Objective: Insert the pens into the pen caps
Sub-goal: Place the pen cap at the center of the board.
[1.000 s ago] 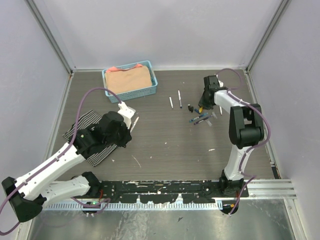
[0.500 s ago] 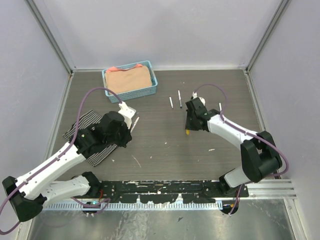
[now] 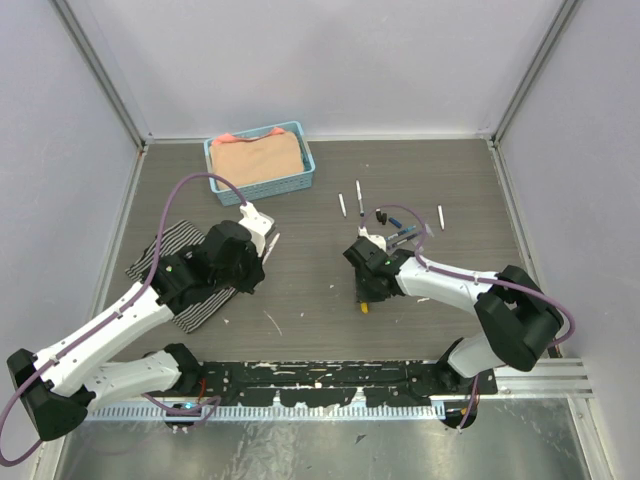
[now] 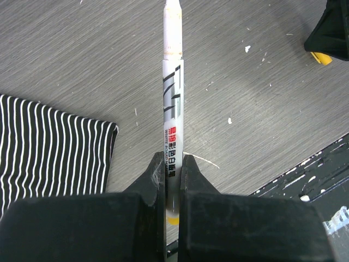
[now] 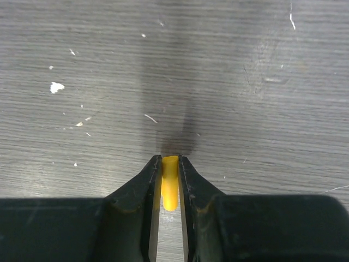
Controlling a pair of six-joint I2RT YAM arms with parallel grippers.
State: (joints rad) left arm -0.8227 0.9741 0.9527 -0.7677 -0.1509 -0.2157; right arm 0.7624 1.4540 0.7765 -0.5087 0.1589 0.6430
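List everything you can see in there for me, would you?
basket: one, blue, far left, holding peach cloth
striped cloth: one, black-and-white, under the left arm
loose pens: three, white, far centre and right
caps: count unclear, dark and blue, clustered among the loose pens
held pen: one, white, in left pincer
yellow cap: one, in right pincer
left arm, right arm: white-and-black, near edge

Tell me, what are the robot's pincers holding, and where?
Left pincer pinches a white pen near its yellow-marked end; right pincer pinches the yellow cap by its sides.
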